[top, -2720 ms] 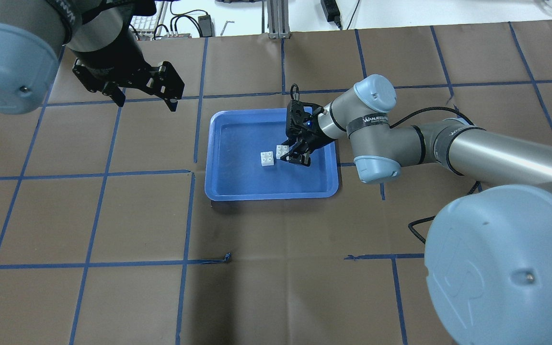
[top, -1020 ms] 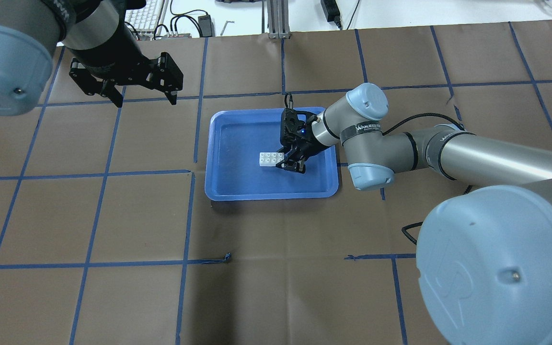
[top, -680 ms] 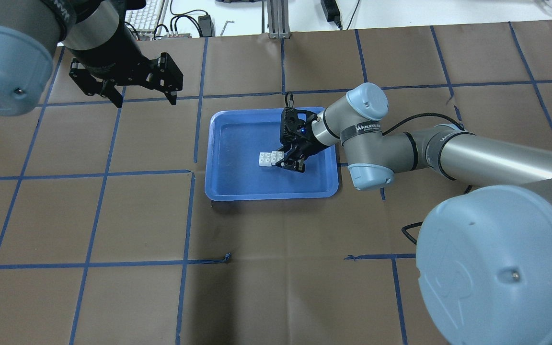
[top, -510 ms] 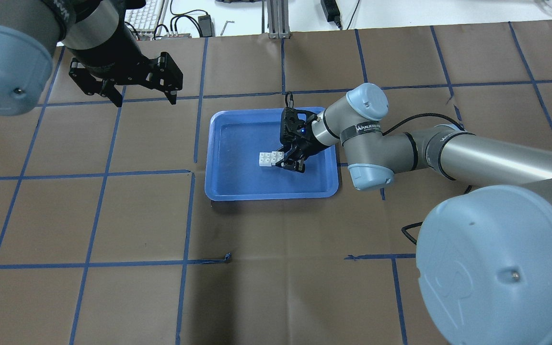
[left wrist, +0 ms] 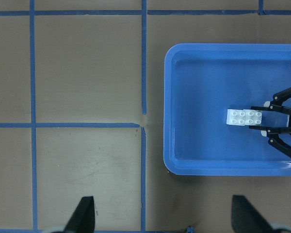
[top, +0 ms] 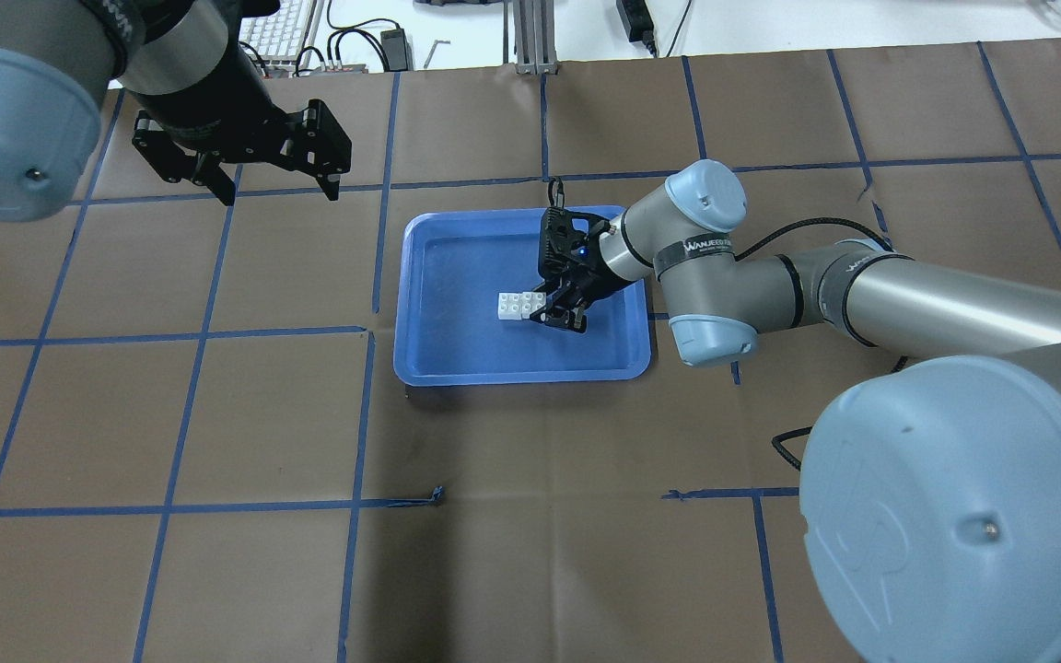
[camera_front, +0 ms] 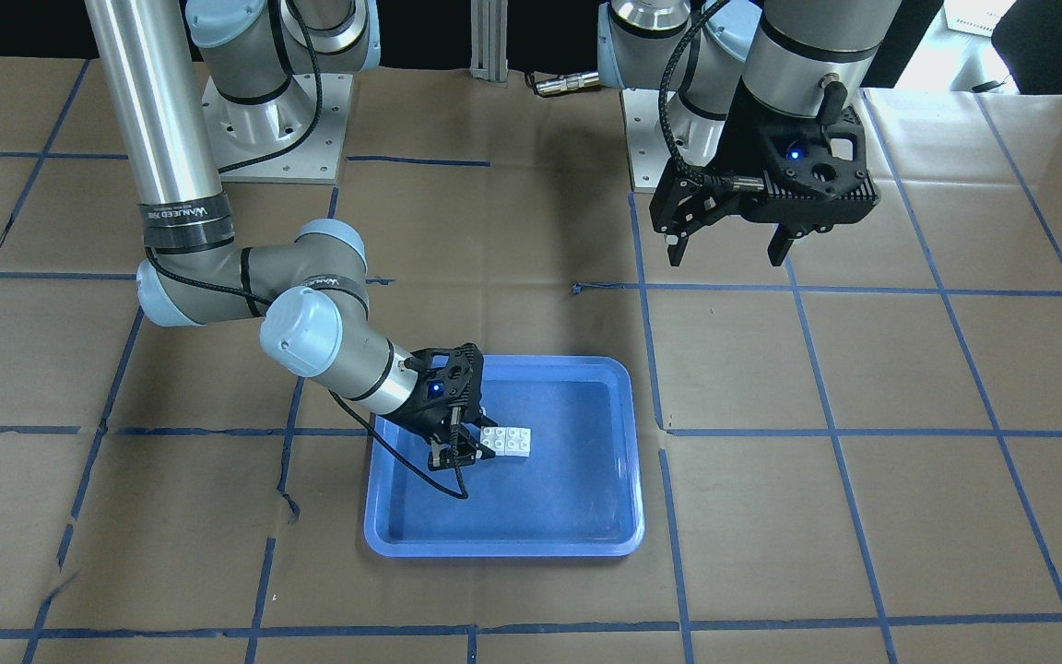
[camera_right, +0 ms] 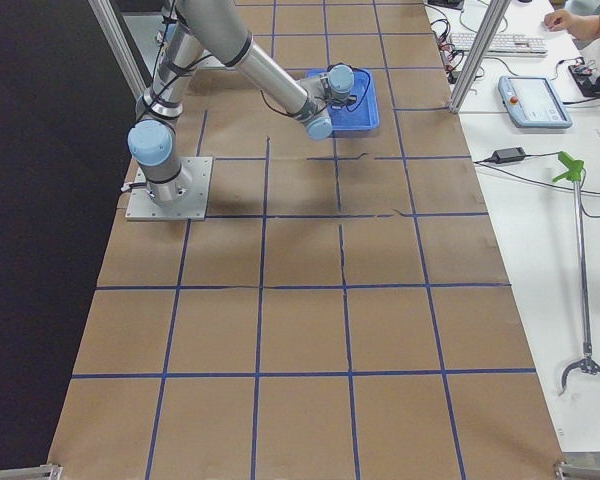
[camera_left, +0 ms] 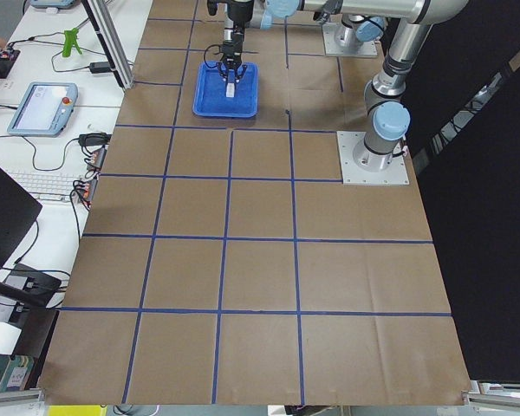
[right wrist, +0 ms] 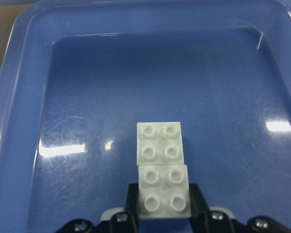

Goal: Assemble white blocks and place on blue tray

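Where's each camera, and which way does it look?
Front-facing: across the table, facing left arm and right arm.
Overhead: behind, looking forward and down; both arms.
Exterior left: table's end, looking along it; left arm nearest.
Exterior right: opposite end; right arm nearest.
Left wrist: high, looking down; left gripper.
Right wrist: low over blue tray; right gripper.
Both wrists see white blocks.

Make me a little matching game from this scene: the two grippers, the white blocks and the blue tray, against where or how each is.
1 left gripper
2 right gripper
3 white blocks
4 blue tray

A resting on the brown table
B open, away from the tray
C side by side inside the tray
D closed on one block

Pairs: 1-B, 2-D, 3-C, 4-A
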Available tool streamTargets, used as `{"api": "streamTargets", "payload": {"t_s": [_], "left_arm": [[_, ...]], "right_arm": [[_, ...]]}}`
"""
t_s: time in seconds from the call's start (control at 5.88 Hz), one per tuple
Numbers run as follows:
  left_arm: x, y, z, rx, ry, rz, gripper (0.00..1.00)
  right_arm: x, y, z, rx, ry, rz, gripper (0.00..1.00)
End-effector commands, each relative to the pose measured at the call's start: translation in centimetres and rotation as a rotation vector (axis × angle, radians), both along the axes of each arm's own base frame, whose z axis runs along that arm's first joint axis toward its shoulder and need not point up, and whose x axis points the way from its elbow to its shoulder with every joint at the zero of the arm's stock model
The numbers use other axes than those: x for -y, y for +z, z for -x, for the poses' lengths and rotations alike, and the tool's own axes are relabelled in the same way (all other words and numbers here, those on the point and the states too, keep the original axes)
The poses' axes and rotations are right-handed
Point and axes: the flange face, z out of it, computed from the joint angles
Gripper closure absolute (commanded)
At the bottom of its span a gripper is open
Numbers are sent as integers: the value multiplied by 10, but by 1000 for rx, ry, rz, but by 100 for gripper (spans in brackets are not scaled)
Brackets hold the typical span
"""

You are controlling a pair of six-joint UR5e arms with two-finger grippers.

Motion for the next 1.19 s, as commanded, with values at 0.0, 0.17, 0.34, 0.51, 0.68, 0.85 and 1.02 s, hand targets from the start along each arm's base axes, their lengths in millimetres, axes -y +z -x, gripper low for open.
{"api": "streamTargets", "payload": {"t_s": [0.0,0.17,0.34,0.51,0.68,0.85,1.02], "left_arm": [[0,0,0,0,2,0,1],[0,0,0,-2,1,1,1],[0,-1,0,-2,1,0,1],[0,0,0,-3,3,1,1],[0,0,0,-3,3,1,1],[0,0,0,-4,3,3,1],[0,0,0,-2,3,2,1]], "right_arm": [[-2,-2,0,-1,0,-5,62],[-2,-2,0,1,-1,-3,54],[-2,-2,0,1,-1,-3,53],[-2,0,0,2,-1,0,53],[-2,0,0,4,-6,-4,54],[-2,0,0,4,-7,-5,53],[-1,1,0,4,-8,-7,38]]}}
